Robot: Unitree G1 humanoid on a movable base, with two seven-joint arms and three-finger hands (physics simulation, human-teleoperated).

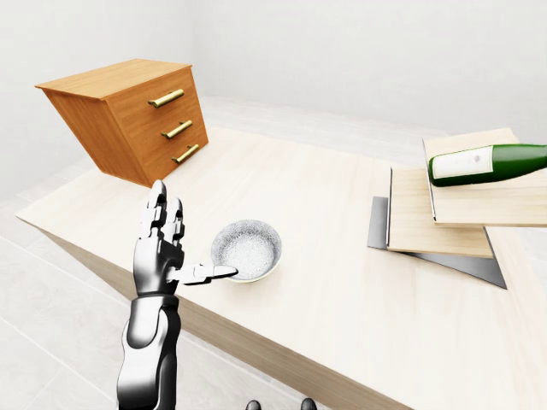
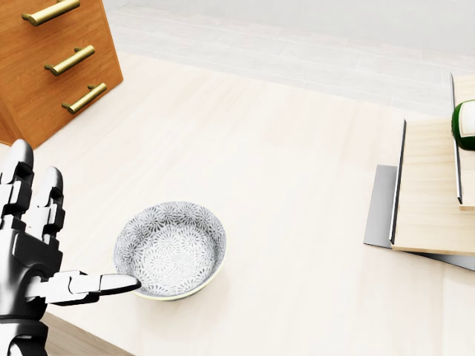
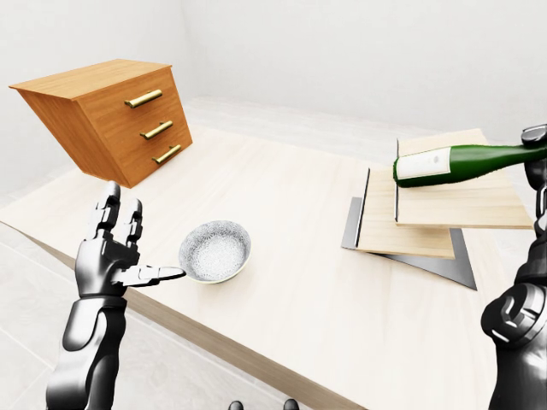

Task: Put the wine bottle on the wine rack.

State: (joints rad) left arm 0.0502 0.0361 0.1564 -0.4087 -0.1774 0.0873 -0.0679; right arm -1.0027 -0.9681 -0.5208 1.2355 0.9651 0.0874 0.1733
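A green wine bottle [image 3: 461,162] with a white label lies level in the air, just above the wine rack [image 3: 427,226], a stack of stepped wooden boards on a grey metal base at the right of the table. My right hand [image 3: 537,147] shows only at the right edge of the right-eye view and grips the bottle's neck end. My left hand [image 1: 184,243] is open and empty, fingers up and thumb out, at the table's near edge, just left of a bowl. The head view shows only the bottle's base [image 2: 465,124].
A patterned grey bowl [image 1: 246,249] sits on the light wooden table [image 1: 325,196] by my left hand. A wooden cabinet with three brass-handled drawers [image 1: 128,115] stands tilted at the table's top left. White floor and walls surround the table.
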